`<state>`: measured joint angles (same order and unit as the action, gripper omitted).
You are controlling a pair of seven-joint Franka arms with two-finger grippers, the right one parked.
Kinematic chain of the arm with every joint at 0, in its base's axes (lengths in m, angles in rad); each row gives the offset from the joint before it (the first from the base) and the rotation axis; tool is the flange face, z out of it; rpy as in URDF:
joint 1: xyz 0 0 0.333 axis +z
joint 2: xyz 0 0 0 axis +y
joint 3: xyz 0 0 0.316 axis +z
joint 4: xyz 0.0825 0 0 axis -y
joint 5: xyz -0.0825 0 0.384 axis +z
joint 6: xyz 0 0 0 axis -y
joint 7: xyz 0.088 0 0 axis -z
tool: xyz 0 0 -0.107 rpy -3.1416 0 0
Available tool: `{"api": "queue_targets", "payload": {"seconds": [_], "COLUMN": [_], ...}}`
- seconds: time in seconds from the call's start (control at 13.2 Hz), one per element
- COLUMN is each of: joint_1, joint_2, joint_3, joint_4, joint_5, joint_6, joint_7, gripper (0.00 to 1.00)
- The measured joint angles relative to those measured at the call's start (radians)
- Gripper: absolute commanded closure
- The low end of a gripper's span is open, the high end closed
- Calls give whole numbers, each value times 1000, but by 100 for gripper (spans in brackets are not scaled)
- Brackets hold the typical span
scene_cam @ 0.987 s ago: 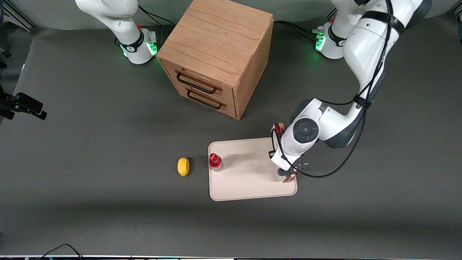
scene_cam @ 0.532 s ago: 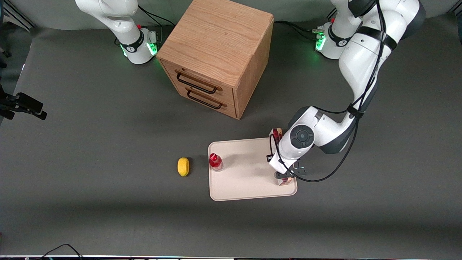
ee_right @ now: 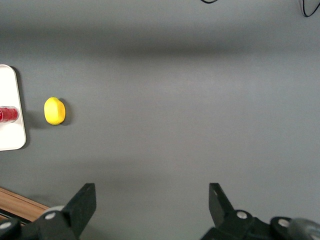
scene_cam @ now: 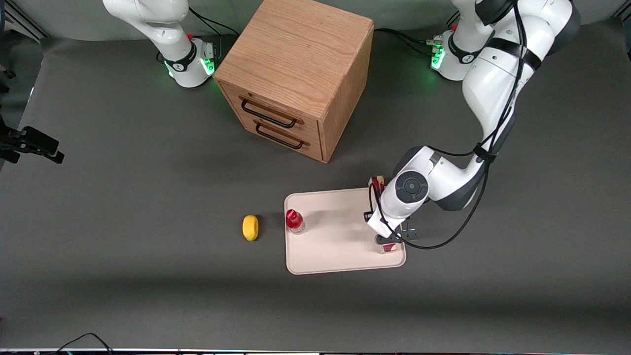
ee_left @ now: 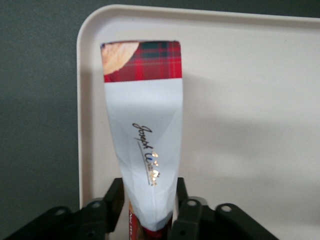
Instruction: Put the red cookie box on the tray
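Note:
The red cookie box (ee_left: 145,125) is a long carton with a white panel and a red tartan end. My left gripper (ee_left: 148,200) is opening around it, a black finger at each long side. The carton runs along the tray (ee_left: 250,100) just inside the rim, its tartan end near a rounded corner. In the front view the gripper (scene_cam: 392,241) is over the edge of the beige tray (scene_cam: 335,246) that lies toward the working arm's end. The arm hides most of the box (scene_cam: 377,181). Whether the box rests on the tray I cannot tell.
A small red-capped bottle (scene_cam: 294,221) stands on the tray's edge toward the parked arm's end. A yellow lemon-like object (scene_cam: 250,227) lies on the grey table beside it. The wooden drawer cabinet (scene_cam: 296,74) stands farther from the front camera than the tray.
The gripper and box have come down slightly toward the tray. Over the last half second they have barely moved.

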<state>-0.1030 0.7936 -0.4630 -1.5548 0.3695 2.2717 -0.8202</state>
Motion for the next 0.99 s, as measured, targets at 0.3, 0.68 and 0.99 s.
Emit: {"api": "queue_targets", "payload": {"seconds": [0.3,0.68,0.99], "joint_1": [0,3,41], "joint_2": [0,-70,-266], "joint_3": [0,-8,-6], "joint_4": [27,110,127], "joint_5": [3,0,-153], "joint_6": [0,-155,-421], "joint_7": [0,115,293], "gripper": [0,0,0]}}
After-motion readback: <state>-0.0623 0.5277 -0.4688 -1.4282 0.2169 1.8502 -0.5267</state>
